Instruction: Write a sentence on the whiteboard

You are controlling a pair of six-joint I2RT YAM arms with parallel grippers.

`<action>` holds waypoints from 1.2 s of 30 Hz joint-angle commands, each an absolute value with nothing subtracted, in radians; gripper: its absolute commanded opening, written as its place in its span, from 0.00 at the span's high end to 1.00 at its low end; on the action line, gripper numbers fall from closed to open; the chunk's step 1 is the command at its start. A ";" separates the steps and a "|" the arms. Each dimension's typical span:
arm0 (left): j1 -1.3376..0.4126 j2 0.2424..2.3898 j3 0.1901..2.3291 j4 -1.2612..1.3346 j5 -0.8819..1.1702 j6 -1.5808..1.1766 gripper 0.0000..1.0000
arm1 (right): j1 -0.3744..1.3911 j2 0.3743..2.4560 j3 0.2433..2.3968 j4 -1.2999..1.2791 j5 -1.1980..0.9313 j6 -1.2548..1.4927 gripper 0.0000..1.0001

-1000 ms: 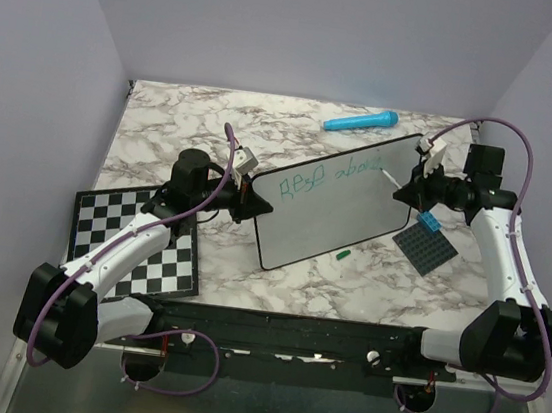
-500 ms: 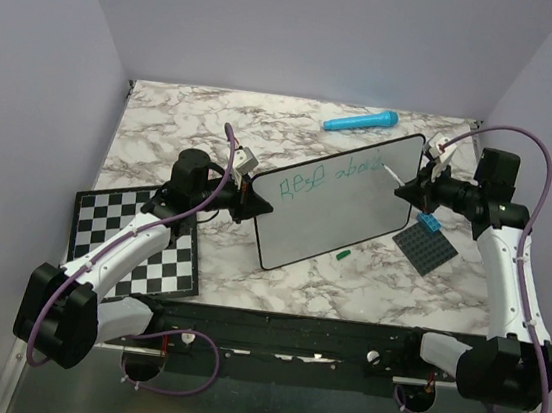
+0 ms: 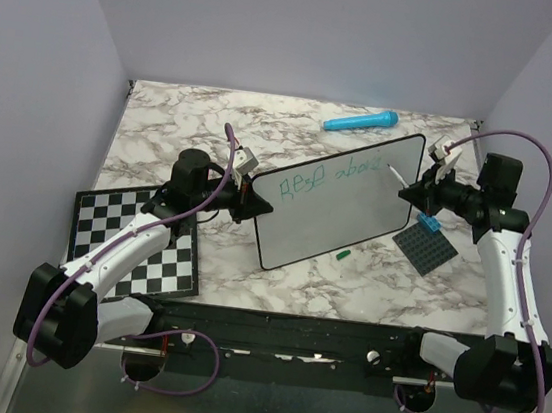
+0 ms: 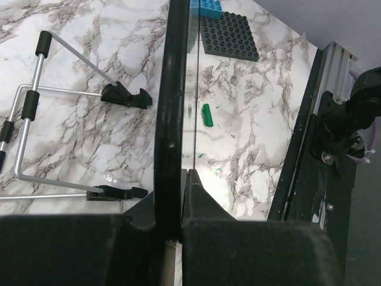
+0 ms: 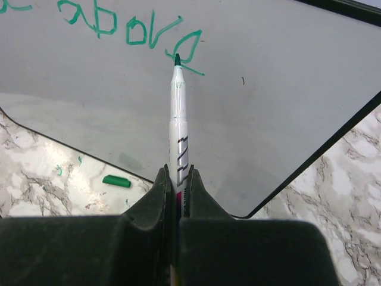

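Observation:
The whiteboard point(image 3: 341, 210) stands tilted in the middle of the table. One line of green handwriting, the sentence point(image 3: 330, 178), runs across its upper part; its end shows in the right wrist view point(image 5: 128, 27). My left gripper point(image 3: 254, 196) is shut on the board's left edge point(image 4: 171, 119). My right gripper point(image 3: 411, 193) is shut on a white marker point(image 5: 177, 125) with a green tip. The tip sits at the last green stroke, near the board's top right. The board point(image 5: 268, 89) fills the right wrist view.
A green marker cap point(image 3: 344, 254) lies on the table in front of the board. A dark grey studded plate point(image 3: 429, 248) with a blue brick point(image 3: 428, 223) is at the right. A blue toy microphone point(image 3: 361, 122) lies at the back. A checkerboard point(image 3: 141, 240) lies under the left arm. A wire stand point(image 4: 59, 137) lies behind the board.
My right arm has risen a little, and the marker has stayed near the end of the writing line. The left arm and the board have not moved.

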State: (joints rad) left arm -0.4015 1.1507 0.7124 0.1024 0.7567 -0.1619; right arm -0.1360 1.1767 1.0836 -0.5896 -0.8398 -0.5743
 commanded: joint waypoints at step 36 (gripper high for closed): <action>-0.408 1.170 0.687 -0.061 0.663 -0.031 1.00 | -0.172 1.132 0.993 -0.543 -0.939 -0.584 1.00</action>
